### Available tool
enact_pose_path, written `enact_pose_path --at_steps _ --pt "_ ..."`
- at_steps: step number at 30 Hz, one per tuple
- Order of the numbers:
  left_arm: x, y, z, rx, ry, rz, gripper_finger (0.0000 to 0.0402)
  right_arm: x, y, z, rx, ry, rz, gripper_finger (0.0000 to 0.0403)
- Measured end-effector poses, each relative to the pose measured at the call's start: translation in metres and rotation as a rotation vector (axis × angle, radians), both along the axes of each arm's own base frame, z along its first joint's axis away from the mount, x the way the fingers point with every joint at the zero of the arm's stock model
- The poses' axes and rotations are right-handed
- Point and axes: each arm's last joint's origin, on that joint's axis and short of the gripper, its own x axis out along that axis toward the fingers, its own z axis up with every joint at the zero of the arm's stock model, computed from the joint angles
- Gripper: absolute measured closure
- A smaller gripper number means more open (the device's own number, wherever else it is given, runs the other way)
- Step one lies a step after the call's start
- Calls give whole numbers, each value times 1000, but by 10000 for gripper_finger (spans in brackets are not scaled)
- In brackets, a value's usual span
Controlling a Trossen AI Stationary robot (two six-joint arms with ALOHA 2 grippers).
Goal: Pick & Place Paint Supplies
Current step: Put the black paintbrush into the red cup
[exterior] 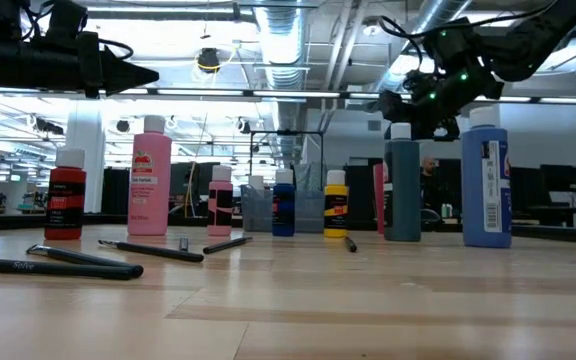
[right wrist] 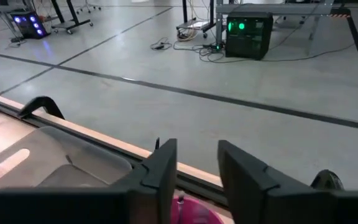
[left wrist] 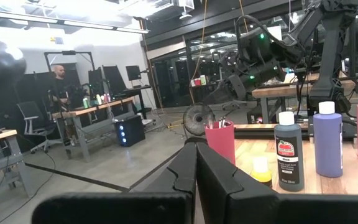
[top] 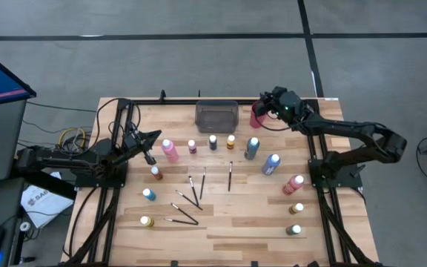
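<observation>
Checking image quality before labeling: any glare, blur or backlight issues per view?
Low view: bright ceiling lights backlight the right gripper, leaving it in silhouette. Left wrist view: the left gripper is soft up close. High view: evenly lit table, no glare.

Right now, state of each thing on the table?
right gripper: open, empty, above the red cup
left gripper: shut, empty, off the table
red cup: upright, brush handles inside
grey tray: looks empty
paint bottles: upright, capped
loose brushes: flat on table
</observation>
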Motion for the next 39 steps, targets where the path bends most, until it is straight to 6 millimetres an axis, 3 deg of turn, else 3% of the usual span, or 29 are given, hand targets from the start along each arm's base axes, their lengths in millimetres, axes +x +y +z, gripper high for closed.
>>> enact_pose_path --at_steps 5,10,15,20,30,39 --pt "0 0 0 0 0 0 399 0 10 21 13 3 28 237" --pt "0 0 0 0 0 0 399 6 29 69 164 10 53 207" --pt "0 0 0 0 1 0 399 31 60 102 388 91 113 211" --pt "0 0 0 0 0 0 399 69 97 112 561 177 156 227" --pt "0 0 0 0 0 0 399 136 159 79 823 311 55 217" --pt "0 0 0 0 0 0 399 172 168 16 980 428 -64 180"
